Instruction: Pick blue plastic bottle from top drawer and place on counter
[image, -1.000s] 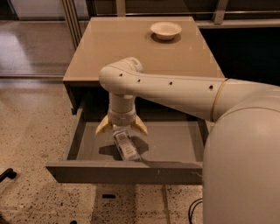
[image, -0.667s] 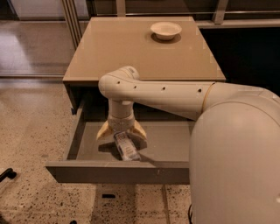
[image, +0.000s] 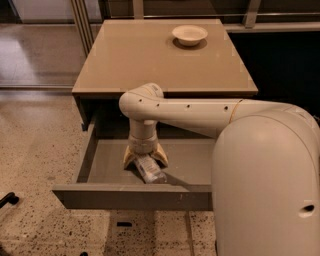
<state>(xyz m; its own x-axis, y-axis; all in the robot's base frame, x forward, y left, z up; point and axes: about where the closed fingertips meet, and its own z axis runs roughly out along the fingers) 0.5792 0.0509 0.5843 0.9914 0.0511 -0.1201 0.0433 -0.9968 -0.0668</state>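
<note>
The blue plastic bottle (image: 149, 170) lies on its side on the grey floor of the open top drawer (image: 107, 167), near the front panel. My gripper (image: 145, 160) reaches down into the drawer and stands right over the bottle's upper end, its two tan fingers (image: 129, 158) spread on either side of it. The fingers are open and straddle the bottle, not closed on it. The beige counter (image: 135, 55) lies above and behind the drawer.
A white bowl (image: 189, 34) sits at the back of the counter, right of centre. My white arm crosses from the right over the drawer and hides its right part. The drawer's front panel (image: 125, 196) juts out over speckled floor. Dark frames stand behind.
The gripper has sunk lower into the drawer and closer around the bottle. The arm has shifted slightly left. The bottle has shifted slightly right.
</note>
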